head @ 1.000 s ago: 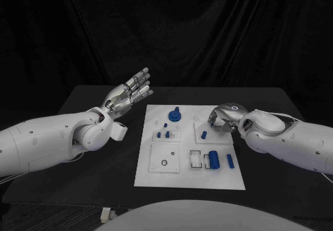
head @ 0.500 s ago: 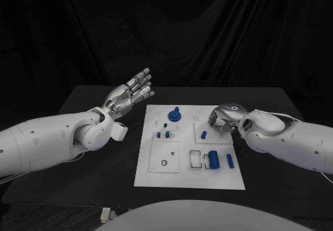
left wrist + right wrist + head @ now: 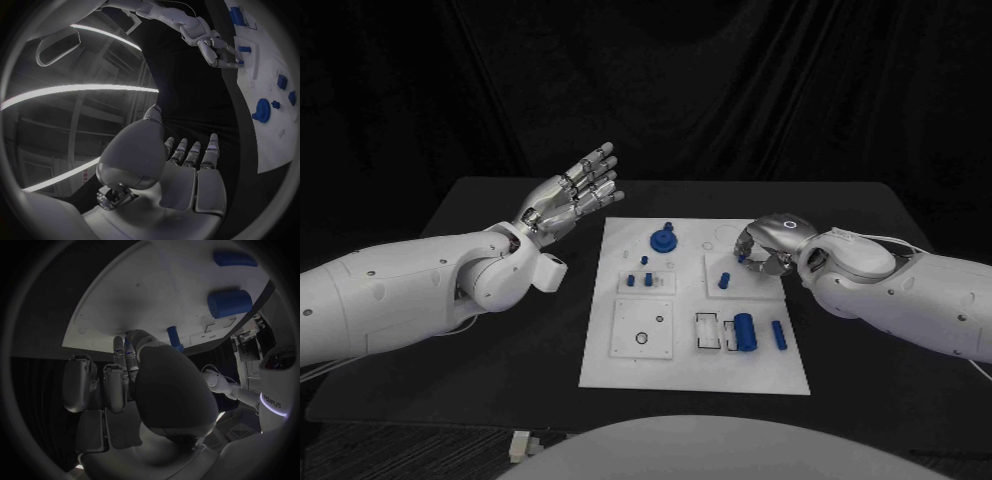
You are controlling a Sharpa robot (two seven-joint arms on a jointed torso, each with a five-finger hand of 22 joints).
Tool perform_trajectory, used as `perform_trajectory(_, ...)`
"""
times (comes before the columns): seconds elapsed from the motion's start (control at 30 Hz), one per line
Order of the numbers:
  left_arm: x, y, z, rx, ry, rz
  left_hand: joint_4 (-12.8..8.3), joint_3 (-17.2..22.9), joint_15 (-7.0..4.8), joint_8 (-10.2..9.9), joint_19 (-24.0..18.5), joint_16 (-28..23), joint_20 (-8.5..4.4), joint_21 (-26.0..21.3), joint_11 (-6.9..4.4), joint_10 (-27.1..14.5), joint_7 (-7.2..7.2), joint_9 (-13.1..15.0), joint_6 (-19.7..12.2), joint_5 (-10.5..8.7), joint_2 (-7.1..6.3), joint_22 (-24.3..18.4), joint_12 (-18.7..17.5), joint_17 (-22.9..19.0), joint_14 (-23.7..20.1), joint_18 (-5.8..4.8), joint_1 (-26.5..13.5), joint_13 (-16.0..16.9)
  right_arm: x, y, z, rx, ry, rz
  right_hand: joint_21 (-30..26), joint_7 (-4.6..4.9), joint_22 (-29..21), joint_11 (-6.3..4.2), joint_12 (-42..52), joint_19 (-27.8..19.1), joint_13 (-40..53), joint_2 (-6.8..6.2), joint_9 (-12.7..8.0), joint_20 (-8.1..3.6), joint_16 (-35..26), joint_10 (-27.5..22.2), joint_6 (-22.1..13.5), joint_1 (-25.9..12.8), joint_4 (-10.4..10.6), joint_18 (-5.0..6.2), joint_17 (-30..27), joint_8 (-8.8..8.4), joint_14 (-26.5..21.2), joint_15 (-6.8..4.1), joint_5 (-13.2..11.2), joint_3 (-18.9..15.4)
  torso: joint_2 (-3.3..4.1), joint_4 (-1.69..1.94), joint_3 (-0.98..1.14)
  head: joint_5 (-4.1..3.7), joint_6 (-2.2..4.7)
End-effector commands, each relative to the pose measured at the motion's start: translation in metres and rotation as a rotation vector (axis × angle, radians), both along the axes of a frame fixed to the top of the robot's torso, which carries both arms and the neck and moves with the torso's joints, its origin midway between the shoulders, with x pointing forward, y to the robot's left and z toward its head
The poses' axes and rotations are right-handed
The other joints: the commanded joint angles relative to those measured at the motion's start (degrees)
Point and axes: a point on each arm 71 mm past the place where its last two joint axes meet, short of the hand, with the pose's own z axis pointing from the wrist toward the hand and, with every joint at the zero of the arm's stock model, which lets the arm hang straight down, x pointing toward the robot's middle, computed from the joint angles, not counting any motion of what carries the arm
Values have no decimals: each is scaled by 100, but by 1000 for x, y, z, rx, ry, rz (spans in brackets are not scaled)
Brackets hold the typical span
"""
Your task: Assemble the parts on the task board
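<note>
The white task board lies in the middle of the black table. On it are a round blue part, several small blue pegs and two blue cylinders. My right hand hangs over the board's far right part, its fingers curled down with their tips close to the board. An upright blue peg stands just beside those fingertips, and it shows again as the peg by the thumb. Whether the fingertips pinch anything is unclear. My left hand is raised left of the board, fingers spread, holding nothing.
Bare black table surrounds the board on all sides. A dark curtain hangs behind the table. The left forearm lies along the table's left side, and the right forearm lies along its right side.
My right hand has stayed in place beside the upright peg. The left hand has stayed still.
</note>
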Motion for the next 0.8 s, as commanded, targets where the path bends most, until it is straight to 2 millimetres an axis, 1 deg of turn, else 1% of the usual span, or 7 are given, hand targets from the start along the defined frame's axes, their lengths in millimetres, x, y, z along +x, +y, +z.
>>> perform_trajectory(0.03,0,-1,0,-13,-1,1,-8,-47,33,33,90,54,7,54,51,1,48,11,26,55,-4,77,54,15,59,107,120,10,-1,0,3,26,-30,1,18,6,1067,-9,15,12,-9,15,17,8,5,39,55,-92,-4,20,631,42,385,24,-93,24,-1,0,0,2,-1)
perform_trajectory(0.13,1,-1,0,-8,1,6,-4,-60,57,34,140,76,15,79,65,6,63,12,34,76,-2,126,80,23,89,104,165,13,-2,-1,4,32,-38,-1,30,-6,1070,-19,18,16,-15,28,36,4,9,63,80,-103,-12,18,639,59,387,18,-160,32,-2,-1,-1,11,-1)
perform_trajectory(0.3,1,0,-1,0,5,12,-8,-70,74,36,190,101,20,104,78,9,78,14,47,92,0,169,98,31,121,101,214,15,-3,-2,6,46,-47,-5,51,-23,1076,-40,34,25,-18,42,68,-6,10,116,139,-94,-40,14,641,96,388,3,-197,46,0,0,0,6,-1)
perform_trajectory(0.37,1,1,-1,4,6,17,-47,-87,101,41,243,134,30,127,97,15,107,18,72,110,-30,187,127,40,157,88,335,18,-3,-3,7,55,-49,-8,52,-32,1076,-48,38,24,-21,43,87,-12,11,138,170,-93,-53,14,642,118,389,-4,-204,47,0,-1,0,11,-1)
perform_trajectory(0.43,2,1,-2,9,8,23,-54,-93,111,41,266,147,33,138,101,17,112,18,75,111,-39,210,138,44,172,84,362,19,-3,-3,9,65,-53,-12,57,-33,1077,-54,42,26,-22,43,100,-16,11,153,189,-91,-63,13,643,131,389,-9,-208,48,-1,-2,-1,16,-1)
perform_trajectory(0.8,4,3,-3,19,15,27,-59,-107,129,40,316,170,40,163,109,16,123,17,70,117,-52,250,140,50,197,75,402,19,-1,-6,26,88,-80,-23,73,-37,1082,-67,53,32,-25,34,131,-26,15,196,228,-92,-86,10,649,160,392,-21,-222,44,-5,2,-3,31,-1)
